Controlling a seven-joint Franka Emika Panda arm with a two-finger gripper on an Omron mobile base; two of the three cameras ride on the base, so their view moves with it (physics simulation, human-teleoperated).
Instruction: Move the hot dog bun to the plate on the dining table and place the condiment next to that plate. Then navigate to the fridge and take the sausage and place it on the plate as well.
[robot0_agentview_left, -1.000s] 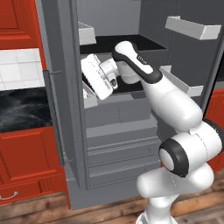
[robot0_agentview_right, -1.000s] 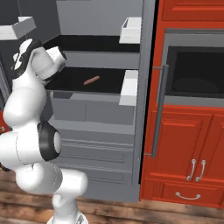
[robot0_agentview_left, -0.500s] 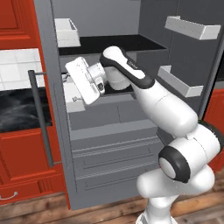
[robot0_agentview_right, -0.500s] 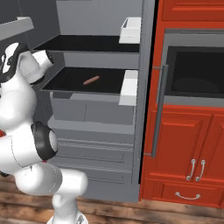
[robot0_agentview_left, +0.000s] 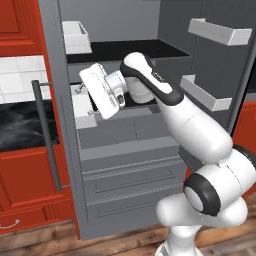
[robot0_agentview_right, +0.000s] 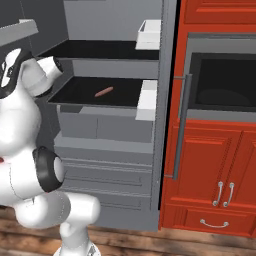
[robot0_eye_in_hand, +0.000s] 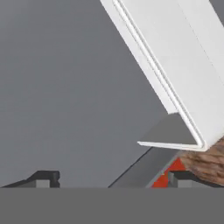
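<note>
Right base view: sausage (robot0_agentview_right: 104, 92) on black fridge shelf (robot0_agentview_right: 80, 95). Hand view: gripper (robot0_eye_in_hand: 111, 177) fingers spread apart, empty, facing door bin (robot0_eye_in_hand: 183, 87).

Fridge (robot0_agentview_right: 107, 125) stands open; the thin reddish-brown sausage (robot0_agentview_right: 104, 92) lies flat on its dark shelf, tilted toward two o'clock.

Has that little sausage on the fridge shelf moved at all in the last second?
No. The sausage lies at the same spot on the dark shelf, just left of the white door bin, as before.
</note>
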